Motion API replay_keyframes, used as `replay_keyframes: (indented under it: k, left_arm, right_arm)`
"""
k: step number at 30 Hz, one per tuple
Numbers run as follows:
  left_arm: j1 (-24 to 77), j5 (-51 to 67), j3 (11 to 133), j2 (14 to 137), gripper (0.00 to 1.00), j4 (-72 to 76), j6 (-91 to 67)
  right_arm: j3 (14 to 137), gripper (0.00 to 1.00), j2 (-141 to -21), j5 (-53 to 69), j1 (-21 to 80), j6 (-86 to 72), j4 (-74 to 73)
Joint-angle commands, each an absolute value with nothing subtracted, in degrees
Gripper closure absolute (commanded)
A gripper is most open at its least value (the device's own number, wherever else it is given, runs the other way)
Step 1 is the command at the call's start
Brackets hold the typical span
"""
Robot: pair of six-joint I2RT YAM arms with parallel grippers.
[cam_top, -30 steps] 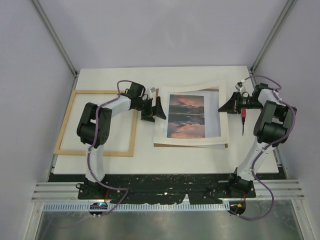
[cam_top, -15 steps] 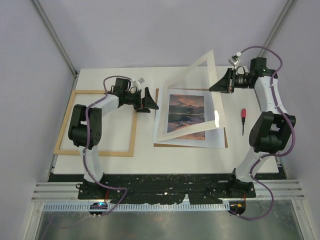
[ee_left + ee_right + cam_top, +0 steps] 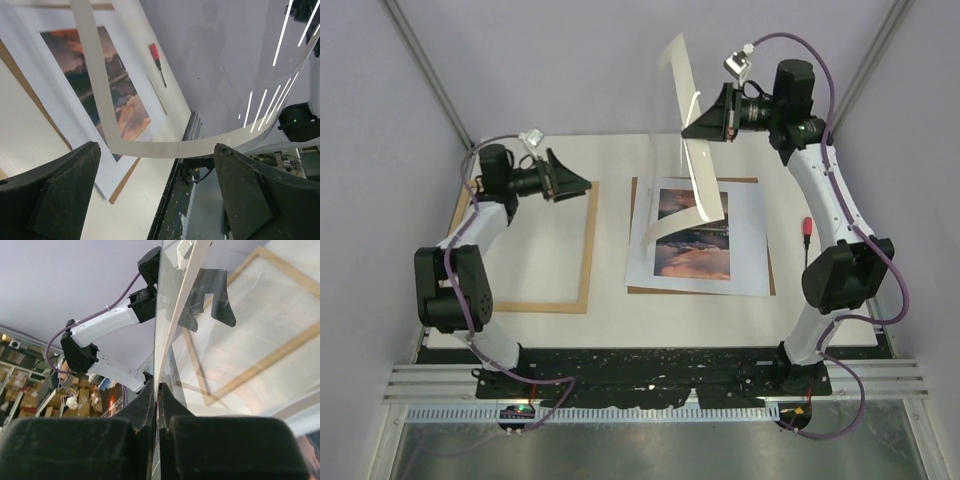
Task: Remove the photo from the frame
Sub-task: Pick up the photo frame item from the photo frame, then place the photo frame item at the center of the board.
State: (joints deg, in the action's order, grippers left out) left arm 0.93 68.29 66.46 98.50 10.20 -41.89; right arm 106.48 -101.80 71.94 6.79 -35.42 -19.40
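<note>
The photo (image 3: pixel 695 262), a sunset print with a pale border, lies flat on the brown backing board (image 3: pixel 700 291) at the table's middle. It also shows in the left wrist view (image 3: pixel 125 100). The empty wood frame (image 3: pixel 588 250) lies to its left. My right gripper (image 3: pixel 688 130) is shut on a white mat border with a clear sheet (image 3: pixel 703 185) and holds it high, its lower end hanging over the photo. In the right wrist view the jaws (image 3: pixel 157 390) pinch the mat's edge (image 3: pixel 182 295). My left gripper (image 3: pixel 582 183) is open and empty, raised above the frame's far right corner.
A small red-handled screwdriver (image 3: pixel 807 232) lies right of the backing board, also in the left wrist view (image 3: pixel 156 55). Grey booth walls close in the table at the back and both sides. The black base rail runs along the near edge.
My right gripper has lifted the white mat and clear sheet from nearly flat on the photo to high above it. My left arm has drawn back left and risen, away from the photo.
</note>
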Motion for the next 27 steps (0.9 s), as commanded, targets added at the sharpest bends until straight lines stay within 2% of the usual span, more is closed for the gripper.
replay_keyframes:
  k: [1, 6, 11, 14, 17, 21, 27]
  left_arm:
    - [-9.03, 74.7, 63.38, 88.79, 0.0, 16.09, -44.65]
    - [-20.72, 77.25, 58.46, 80.35, 0.0, 15.82, -44.39]
    - [-30.04, 79.36, 54.94, 74.37, 0.0, 14.24, -43.68]
    - [-34.97, 80.59, 53.09, 71.46, 0.0, 15.64, -44.99]
    - [-38.84, 82.44, 51.07, 69.18, 0.0, 20.99, -49.2]
    - [-43.41, 84.37, 49.75, 67.24, 0.0, 24.43, -51.94]
    - [-45.96, 85.6, 47.9, 65.92, 0.0, 24.43, -52.21]
  right_arm:
    - [116.0, 0.92, -103.0, 71.02, 12.3, -49.03, -3.35]
    - [122.16, 0.92, -105.81, 70.66, 16.52, -57.11, 5.69]
    - [118.66, 0.92, -106.61, 69.88, 17.23, -64.25, 15.9]
    - [110.06, 0.92, -107.57, 65.4, 17.23, -59.79, 15.3]
    - [95.33, 0.92, -108.8, 57.95, 17.4, -51.7, 14.14]
    - [79.23, 0.92, -115.65, 50.91, 17.92, -45.72, 22.93]
    - [74.35, 0.92, -125.77, 42.99, 22.14, -42.63, 27.15]
